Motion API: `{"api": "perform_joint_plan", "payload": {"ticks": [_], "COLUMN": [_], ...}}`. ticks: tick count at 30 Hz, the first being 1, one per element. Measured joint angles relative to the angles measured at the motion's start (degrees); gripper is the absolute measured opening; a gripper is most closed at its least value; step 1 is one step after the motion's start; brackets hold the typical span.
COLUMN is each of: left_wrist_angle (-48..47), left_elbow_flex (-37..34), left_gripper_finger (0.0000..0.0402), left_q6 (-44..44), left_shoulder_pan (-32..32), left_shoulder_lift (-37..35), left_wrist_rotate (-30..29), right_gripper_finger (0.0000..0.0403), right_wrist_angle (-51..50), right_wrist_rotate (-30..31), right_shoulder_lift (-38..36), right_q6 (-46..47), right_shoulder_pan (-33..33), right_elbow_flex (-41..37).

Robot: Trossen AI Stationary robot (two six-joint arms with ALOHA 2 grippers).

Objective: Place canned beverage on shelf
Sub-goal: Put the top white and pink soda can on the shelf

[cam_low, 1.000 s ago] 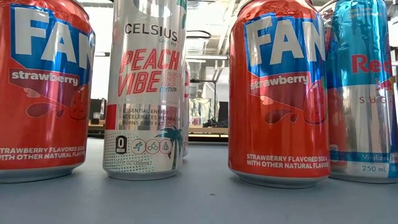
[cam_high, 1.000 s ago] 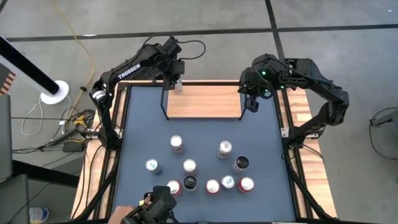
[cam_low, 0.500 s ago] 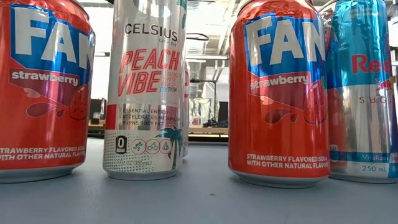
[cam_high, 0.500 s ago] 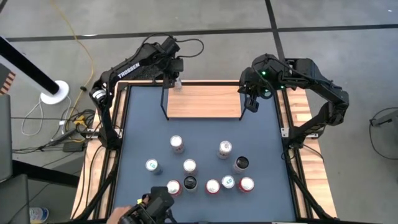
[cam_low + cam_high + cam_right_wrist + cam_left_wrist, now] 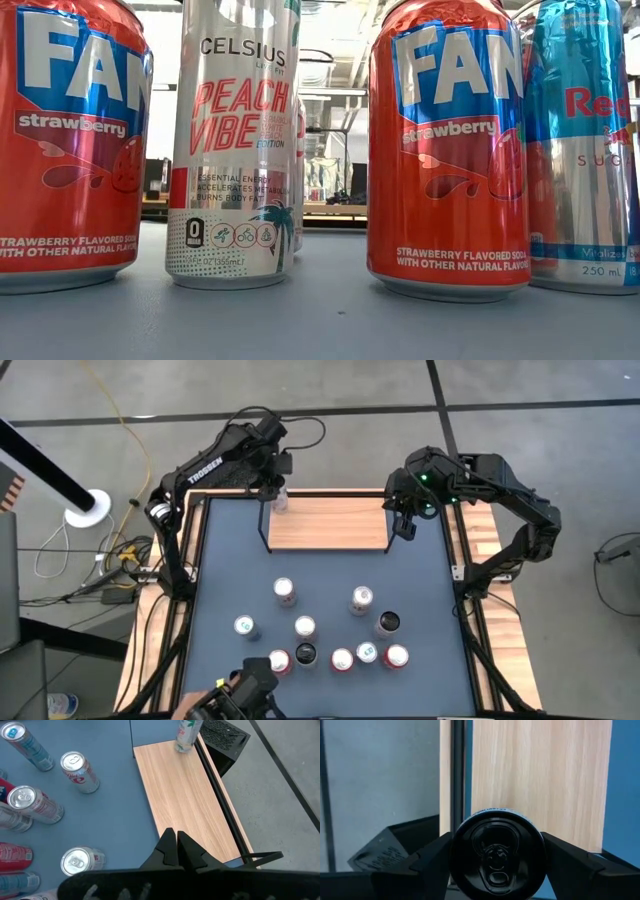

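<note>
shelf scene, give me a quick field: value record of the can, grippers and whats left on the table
shelf: light-wood board at the table's far end
held can: upright, black top, at the shelf's left end
left gripper: shut on held can
right gripper: shut, empty, over the shelf's right end
loose cans: ten upright on the blue mat, none on the shelf
placing: can not yet released

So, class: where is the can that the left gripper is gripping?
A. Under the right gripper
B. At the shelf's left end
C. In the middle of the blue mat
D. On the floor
B: the left gripper holds the can upright at the left end of the shelf.
</note>
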Motion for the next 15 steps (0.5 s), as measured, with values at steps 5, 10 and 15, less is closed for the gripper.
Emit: {"api": "perform_joint_plan", "payload": {"ticks": [5, 10, 15], "left_wrist_angle": [0.37, 1.02, 1.49], "left_elbow_flex": [-0.19, -0.19, -0.19], "left_gripper_finger": [0.0252, 0.0252, 0.0252], "left_q6": [-0.11, -0.17, 0.43], "left_shoulder_pan": [-0.02, -0.04, 0.03], "left_shoulder_lift": [0.00, 0.00, 0.00], "left_wrist_rotate": [1.24, 3.04, 2.95], "right_gripper_finger": [0.0000, 0.0000, 0.0000], "right_wrist_angle": [0.00, 0.00, 0.00], "right_wrist_rotate": [-0.02, 0.00, -0.02], "right_shoulder_lift": [0.00, -0.01, 0.00], "right_q6": [0.00, 0.00, 0.00], "right_shoulder_pan": [0.00, -0.01, 0.00], "right_elbow_flex": [0.00, 0.00, 0.00]}}
